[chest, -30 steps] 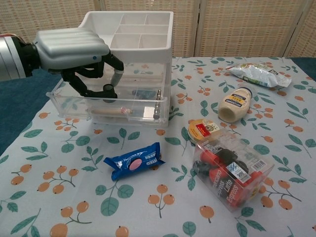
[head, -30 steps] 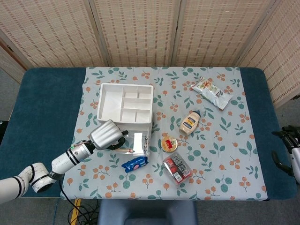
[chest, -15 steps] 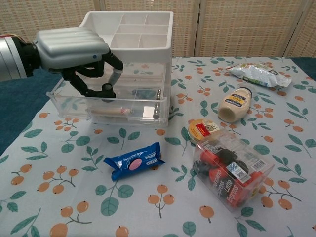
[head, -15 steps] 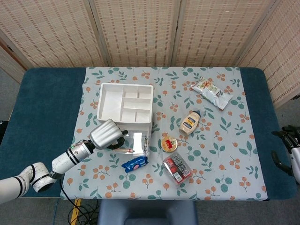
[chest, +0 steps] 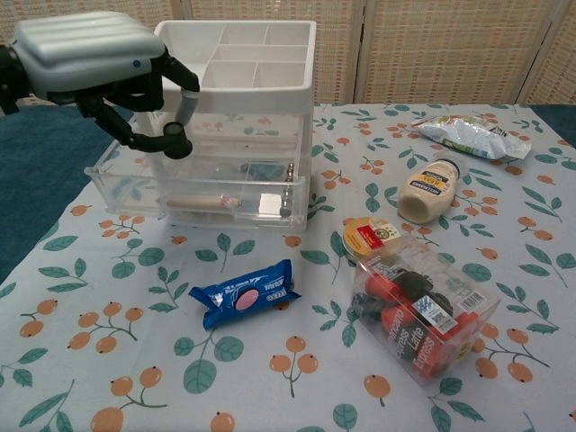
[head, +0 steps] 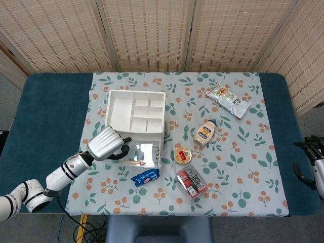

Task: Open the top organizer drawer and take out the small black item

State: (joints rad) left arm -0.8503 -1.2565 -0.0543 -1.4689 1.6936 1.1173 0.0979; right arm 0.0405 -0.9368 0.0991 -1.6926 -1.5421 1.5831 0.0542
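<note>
Nearest the robot on the leaf-print cloth lie a blue snack packet and a clear box of red-labelled cans, with a small round tin just behind the box; none of them is part of the job. Behind these stands the white organizer, and its clear top drawer is pulled out toward the robot, so the opening step looks done. Inside the drawer a pale stick-like object lies along the front and a dark little thing, probably the small black item, sits toward the back right, near the metal pins. The left hand hangs above the drawer's left end, fingers curled down and inward with nothing visibly between them; it is not touching the drawer or the item. The right hand is at the far right table edge, well apart from everything, and the frames are too small to tell how its fingers lie. From here the risk, as I judge it, is in the reach: the item lies deep and across the drawer from the hand, so bulky fingers could catch the drawer wall or the organizer's overhang, shove the light drawer or tip the unit, or grab the pale stick instead. Farther back lie a mayonnaise bottle and a foil pouch.
</note>
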